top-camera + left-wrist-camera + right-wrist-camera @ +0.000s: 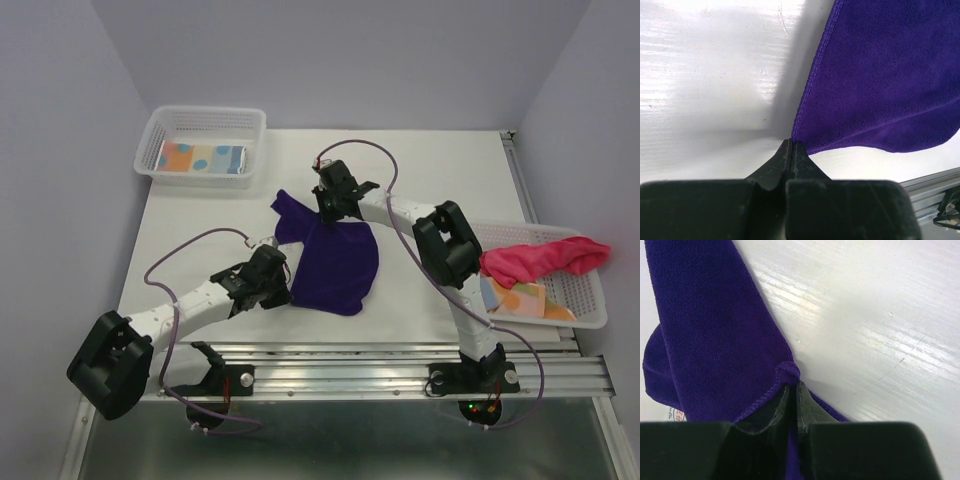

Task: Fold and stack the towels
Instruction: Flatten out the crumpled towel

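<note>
Nearest, the left gripper was clamped shut on the near-left corner of the purple towel. The towel was deep purple with a stitched hem and lay rumpled mid-table. The right gripper pinched its far edge, with fabric bunched between the closed fingers. The left basket, at far left, held one folded patterned towel. The right basket held a second patterned towel, with the pink-red towel draped across the top.

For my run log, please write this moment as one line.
left fingers: shut on purple towel corner | right fingers: shut on its far edge | towel: rumpled on table
</note>
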